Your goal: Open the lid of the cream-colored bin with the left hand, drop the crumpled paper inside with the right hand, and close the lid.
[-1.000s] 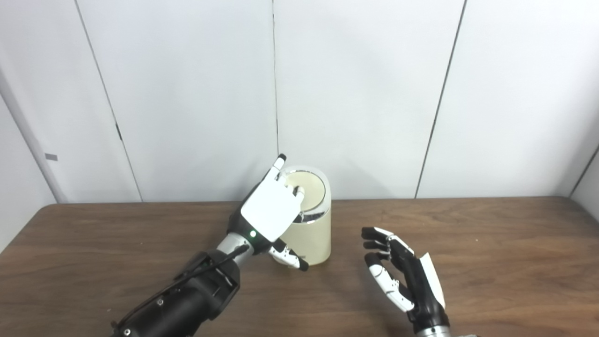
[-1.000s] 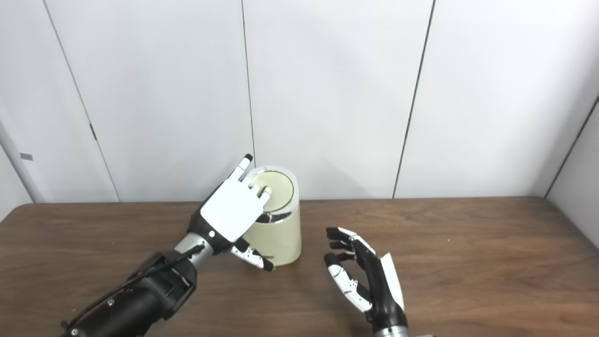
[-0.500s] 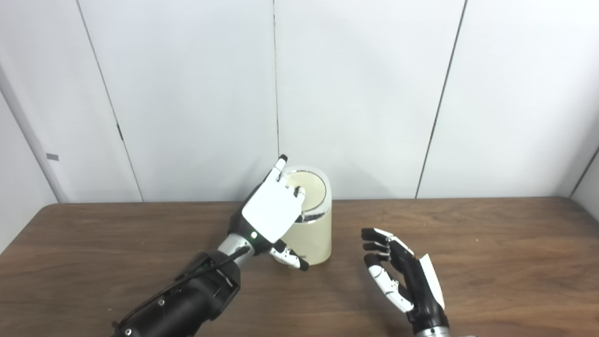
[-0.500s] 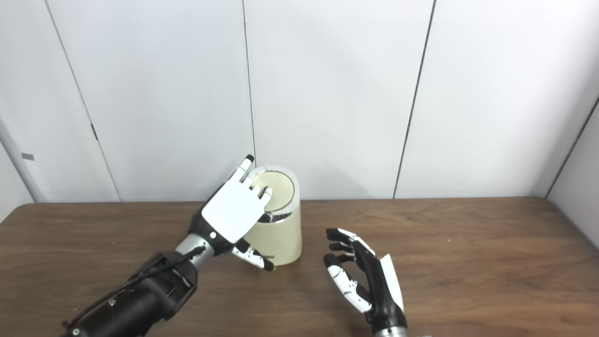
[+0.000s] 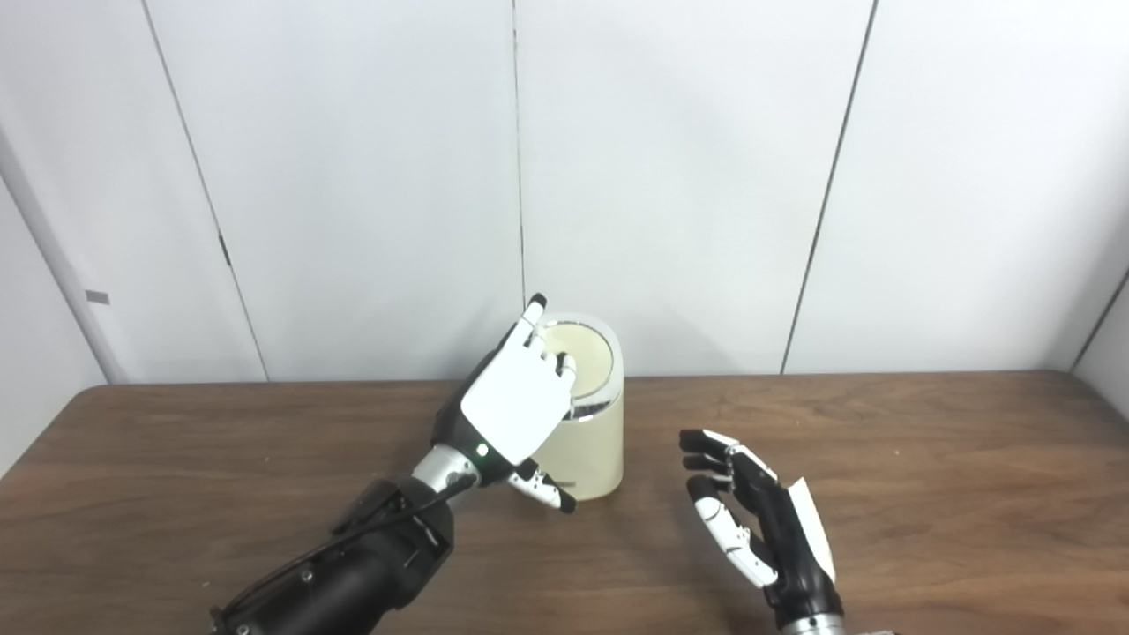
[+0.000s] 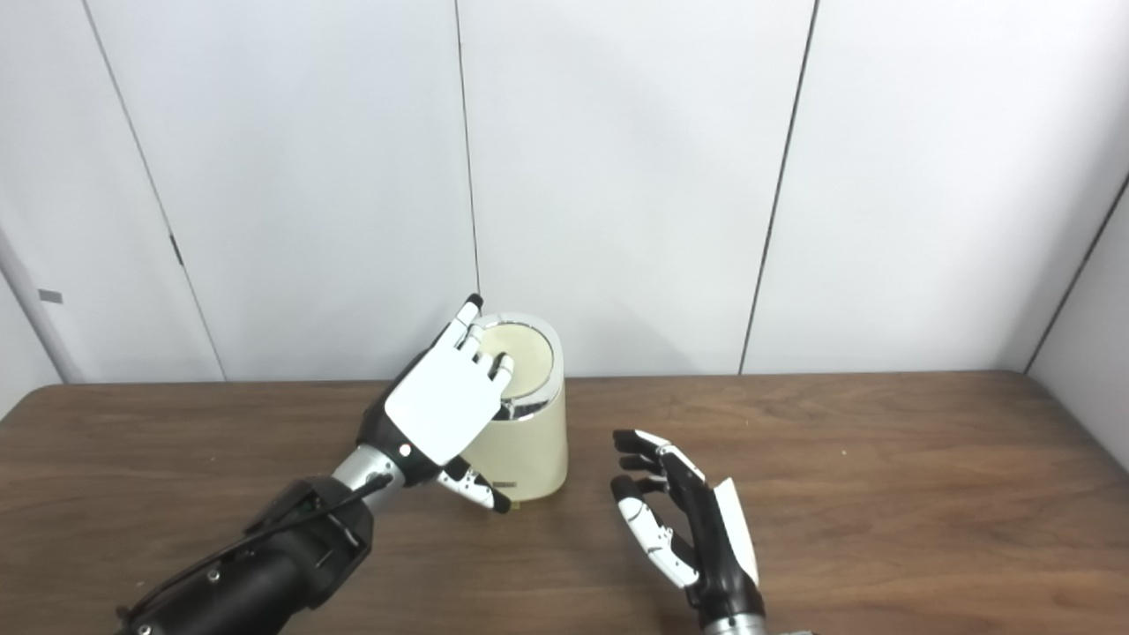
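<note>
**A:** Going left to right, what's the left hand (image 5: 514, 407) doing?

**B:** It rests over the rim at 9 o'clock of the small cream-coloured cylindrical bin with a chrome band (image 5: 589, 445). Its fingers (image 5: 564, 367) are close together, tips on the round cream lid (image 5: 578, 349), clasping nothing; the thumb hangs against the bin's front wall.

**A:** Where does the bin stand?

**B:** On the dark wooden bench (image 5: 953, 494), near its far edge, left of centre. The lid lies flat, closed.

**A:** How will it handle?

**B:** I judge it light and stiff, smooth-walled, so likely to slide or tip under a sideways push. The lid looks like a flap; press downward near its edge, not across.

**A:** And the right hand (image 5: 766, 526)?

**B:** At 4 o'clock from the bin, well apart, fingers loosely curled and parted, empty. No crumpled paper shows anywhere.
</note>
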`<state>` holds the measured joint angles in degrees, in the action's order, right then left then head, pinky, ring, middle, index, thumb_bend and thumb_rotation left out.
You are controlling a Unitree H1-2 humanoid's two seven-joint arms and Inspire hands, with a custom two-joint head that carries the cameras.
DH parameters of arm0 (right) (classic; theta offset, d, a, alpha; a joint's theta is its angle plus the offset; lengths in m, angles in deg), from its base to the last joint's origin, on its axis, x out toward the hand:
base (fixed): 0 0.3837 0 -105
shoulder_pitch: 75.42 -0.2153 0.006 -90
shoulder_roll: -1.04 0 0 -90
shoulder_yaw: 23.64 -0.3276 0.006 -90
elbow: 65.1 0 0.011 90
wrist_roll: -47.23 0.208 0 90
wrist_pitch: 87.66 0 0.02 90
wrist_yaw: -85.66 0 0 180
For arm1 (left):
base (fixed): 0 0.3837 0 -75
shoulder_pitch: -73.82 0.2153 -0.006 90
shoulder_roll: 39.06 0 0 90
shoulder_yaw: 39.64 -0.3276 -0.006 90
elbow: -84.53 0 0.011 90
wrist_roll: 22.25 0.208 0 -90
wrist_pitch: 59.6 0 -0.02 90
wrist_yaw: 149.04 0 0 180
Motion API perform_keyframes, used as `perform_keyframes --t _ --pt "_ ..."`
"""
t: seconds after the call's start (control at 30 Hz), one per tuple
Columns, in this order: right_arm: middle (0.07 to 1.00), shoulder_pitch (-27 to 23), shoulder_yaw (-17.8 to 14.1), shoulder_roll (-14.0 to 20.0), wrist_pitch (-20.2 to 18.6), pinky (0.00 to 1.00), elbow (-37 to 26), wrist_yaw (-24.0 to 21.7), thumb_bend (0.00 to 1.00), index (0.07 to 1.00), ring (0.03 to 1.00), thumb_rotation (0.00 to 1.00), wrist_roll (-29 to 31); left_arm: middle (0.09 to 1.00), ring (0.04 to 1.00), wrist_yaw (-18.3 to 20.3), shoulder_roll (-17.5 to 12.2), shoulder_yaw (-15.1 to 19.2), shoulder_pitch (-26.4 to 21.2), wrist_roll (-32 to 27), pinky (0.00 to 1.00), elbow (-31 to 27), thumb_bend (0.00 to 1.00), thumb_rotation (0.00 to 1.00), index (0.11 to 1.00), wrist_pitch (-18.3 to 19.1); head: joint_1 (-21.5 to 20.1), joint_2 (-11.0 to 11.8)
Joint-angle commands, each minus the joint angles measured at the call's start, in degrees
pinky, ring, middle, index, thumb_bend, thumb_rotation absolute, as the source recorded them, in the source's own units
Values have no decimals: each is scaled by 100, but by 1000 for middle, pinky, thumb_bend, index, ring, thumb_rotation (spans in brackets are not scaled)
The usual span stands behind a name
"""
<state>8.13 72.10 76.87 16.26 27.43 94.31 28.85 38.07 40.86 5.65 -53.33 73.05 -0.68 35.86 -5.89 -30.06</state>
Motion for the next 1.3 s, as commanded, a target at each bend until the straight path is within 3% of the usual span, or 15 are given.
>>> perform_keyframes --t 0.0,0.13,0.4,0.97,1.27 --pt "765 -169 20 -18 316 618 74 65 223 754 731 735 -17 727 836 434 -133 -499 786 -229 1000 582 921 932 726 -674 1 -1" --pt "766 -168 29 -20 306 619 75 76 226 756 731 766 -38 790 889 144 -58 -468 799 -175 1000 517 908 962 775 -580 -22 16" --pt "762 -171 27 -32 413 605 111 120 218 750 724 725 -56 834 911 155 -19 -481 756 -197 1000 550 921 967 811 -626 -21 18" --pt "761 -194 15 -29 427 609 140 114 226 751 723 717 -20 787 876 321 -41 -488 838 -258 1000 506 923 924 788 -665 -1 7" --pt "763 -191 35 -47 393 609 113 120 214 750 726 734 -79 770 871 622 -109 -620 735 -631 1000 630 906 953 746 -1094 -36 -13"
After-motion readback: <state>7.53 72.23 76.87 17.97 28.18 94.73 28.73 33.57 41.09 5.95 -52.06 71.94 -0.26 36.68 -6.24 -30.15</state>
